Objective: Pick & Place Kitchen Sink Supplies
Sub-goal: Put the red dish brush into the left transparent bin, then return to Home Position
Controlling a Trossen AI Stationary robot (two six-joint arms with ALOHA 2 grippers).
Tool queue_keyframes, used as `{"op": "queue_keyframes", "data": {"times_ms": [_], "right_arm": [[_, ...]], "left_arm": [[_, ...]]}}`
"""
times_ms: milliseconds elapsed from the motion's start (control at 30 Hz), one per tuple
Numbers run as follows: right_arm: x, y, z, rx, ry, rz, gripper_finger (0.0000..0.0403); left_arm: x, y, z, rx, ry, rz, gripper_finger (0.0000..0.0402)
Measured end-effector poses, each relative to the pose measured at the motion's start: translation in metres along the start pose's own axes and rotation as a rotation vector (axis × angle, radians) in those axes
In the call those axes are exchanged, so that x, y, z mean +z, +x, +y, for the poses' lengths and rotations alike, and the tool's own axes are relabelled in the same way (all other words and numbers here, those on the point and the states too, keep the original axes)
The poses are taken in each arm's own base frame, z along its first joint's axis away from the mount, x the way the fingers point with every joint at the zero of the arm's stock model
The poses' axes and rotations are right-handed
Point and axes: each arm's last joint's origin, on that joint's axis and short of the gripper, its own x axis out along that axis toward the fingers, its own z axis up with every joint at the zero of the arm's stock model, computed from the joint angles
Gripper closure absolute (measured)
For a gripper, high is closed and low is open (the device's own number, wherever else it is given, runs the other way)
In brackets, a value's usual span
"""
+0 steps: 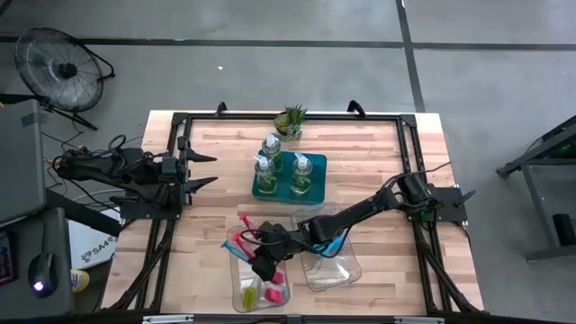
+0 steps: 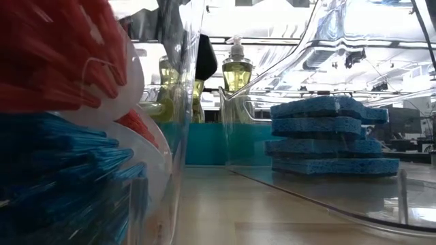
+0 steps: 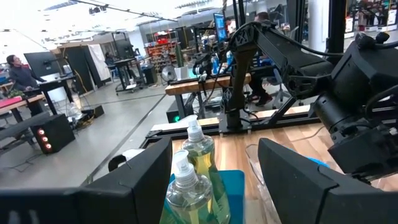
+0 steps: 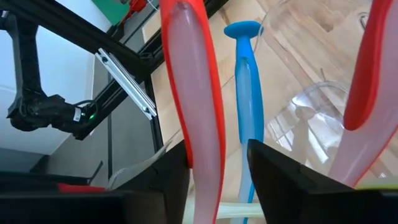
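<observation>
I'm holding the right gripper (image 4: 217, 171) over the brush bin (image 1: 236, 288), fingers opening among the brush (image 4: 196, 93) handles | left gripper (image 1: 202, 170) waiting wide open, table's left edge.

This is an industrial robotics lab or workshop. The floor (image 1: 270, 22) is bare grey concrete, with a standing fan (image 1: 58, 67) beside the workbench (image 1: 360, 153). Beyond the left claw (image 3: 214, 180) are more framed workbenches (image 3: 205, 84), monitors (image 3: 219, 25), shelving and a person (image 3: 18, 71) at a desk.
</observation>
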Motion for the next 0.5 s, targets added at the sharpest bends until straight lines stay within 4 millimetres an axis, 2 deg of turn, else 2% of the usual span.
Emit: {"op": "queue_keyframes", "data": {"times_ms": [267,500], "right_arm": [[-0.0005,0.0,-0.003,-0.015,0.0,0.029,0.0219],[0.0075,0.0005,-0.009,0.008,0.017,0.069,0.0211]], "left_arm": [[0.0,0.0,0.0,0.0,-0.008,0.0,0.0168],[0.0,0.0,0.0,0.0,-0.008,0.0,0.0168]]}}
